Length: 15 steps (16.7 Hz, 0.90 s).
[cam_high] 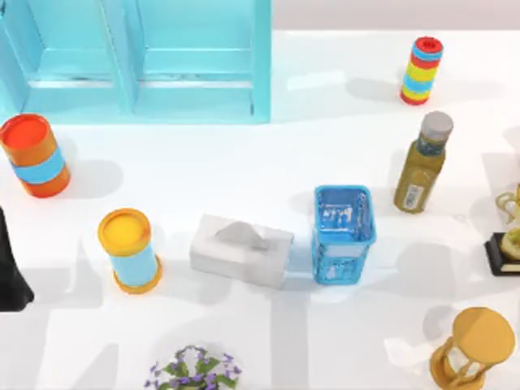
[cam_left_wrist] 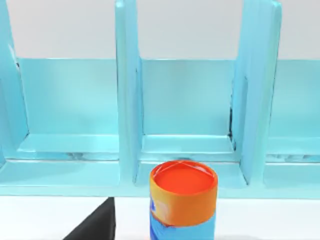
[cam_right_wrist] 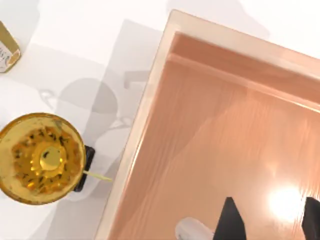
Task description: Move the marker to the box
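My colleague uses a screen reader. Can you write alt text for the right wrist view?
The right gripper hangs with fingers apart over a shallow copper-coloured box, where a rounded white-grey end, probably the marker, shows beside one finger. A gold trophy stands on the white table outside the box.

The table [cam_high: 341, 138] is white. The shelf unit [cam_high: 162, 61] is light turquoise throughout. One canister [cam_high: 34, 154] has a red-orange lid and body with a blue band. A second canister [cam_high: 130, 250] is yellow-orange with a light blue band. The tissue box [cam_high: 241, 250] is pale grey. The basket [cam_high: 343, 234] is bright blue. The bottle [cam_high: 422, 162] is olive with a grey cap and white label. The striped cylinder [cam_high: 422, 70] carries red, blue and yellow rings. The hourglass [cam_high: 473, 348] is tan. The trophy [cam_right_wrist: 41, 158] is gold on a black base. The box [cam_right_wrist: 240, 145] is copper-pink inside with a paler rim.
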Each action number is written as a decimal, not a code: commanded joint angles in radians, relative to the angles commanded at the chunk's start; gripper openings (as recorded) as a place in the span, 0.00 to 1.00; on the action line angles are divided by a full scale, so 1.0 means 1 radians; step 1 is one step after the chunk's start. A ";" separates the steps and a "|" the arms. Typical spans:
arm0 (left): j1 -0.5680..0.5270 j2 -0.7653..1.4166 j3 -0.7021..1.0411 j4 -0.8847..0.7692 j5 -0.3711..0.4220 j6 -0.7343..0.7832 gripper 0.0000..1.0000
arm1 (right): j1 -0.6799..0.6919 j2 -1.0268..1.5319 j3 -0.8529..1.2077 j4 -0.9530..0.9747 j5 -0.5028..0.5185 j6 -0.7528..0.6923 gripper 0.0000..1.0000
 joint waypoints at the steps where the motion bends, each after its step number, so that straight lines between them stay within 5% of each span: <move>1: 0.000 0.000 0.000 0.000 0.000 0.000 1.00 | -0.030 0.010 0.006 -0.019 0.014 -0.023 0.00; 9: 0.000 0.000 0.000 0.000 0.000 0.000 1.00 | -0.058 0.020 -0.011 -0.021 0.029 -0.048 0.00; 15: 0.000 0.000 0.000 0.000 0.000 0.000 1.00 | -0.046 0.015 -0.209 0.172 0.036 -0.037 0.00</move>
